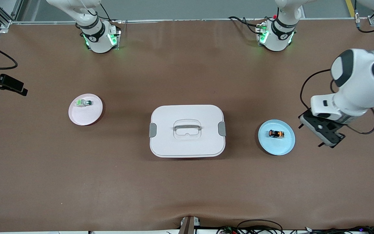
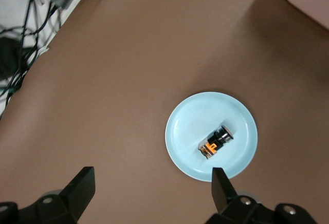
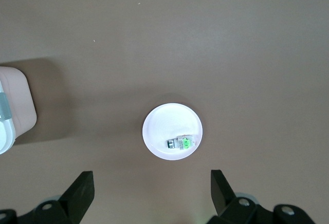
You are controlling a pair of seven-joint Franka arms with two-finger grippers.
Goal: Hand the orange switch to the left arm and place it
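Left wrist view: your left gripper [image 2: 151,185] hangs with fingers [image 2: 82,185] spread wide, and the orange switch [image 2: 216,142] lies on its side on the blue plate [image 2: 180,131], just off one fingertip, untouched. The box [image 1: 187,130] sits mid-table, the pink plate [image 1: 85,112] with the green switch [image 1: 83,103] farther on. Your right gripper [image 3: 151,185] is up over that plate, fingers spread.
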